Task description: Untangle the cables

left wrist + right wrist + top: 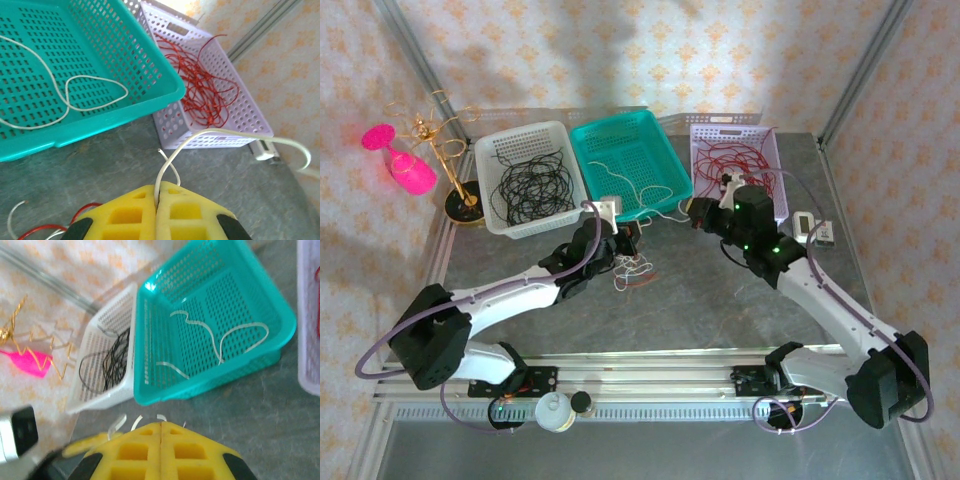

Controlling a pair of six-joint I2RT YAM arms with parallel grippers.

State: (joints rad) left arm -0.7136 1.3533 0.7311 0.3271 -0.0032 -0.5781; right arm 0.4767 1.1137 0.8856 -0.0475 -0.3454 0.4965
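My left gripper (632, 238) (159, 189) is shut, its yellow pads pinching a white cable (220, 132) that crosses over itself just past the tips and arcs away to the right above the table. The same white cable (665, 216) runs across to my right gripper (692, 212) (161, 424), which is shut with short white cable ends (135, 421) curling out at its tips. A small clump of red and white cables (632, 272) (35, 231) lies on the table under the left gripper.
Three baskets stand along the back: a white basket (520, 132) with black cables, a teal basket (620, 126) (150, 102) (210, 382) with white cables, a lilac basket (730, 128) (220, 142) with red cables. A gold wire stand (455, 165) and pink glass (402, 165) are far left.
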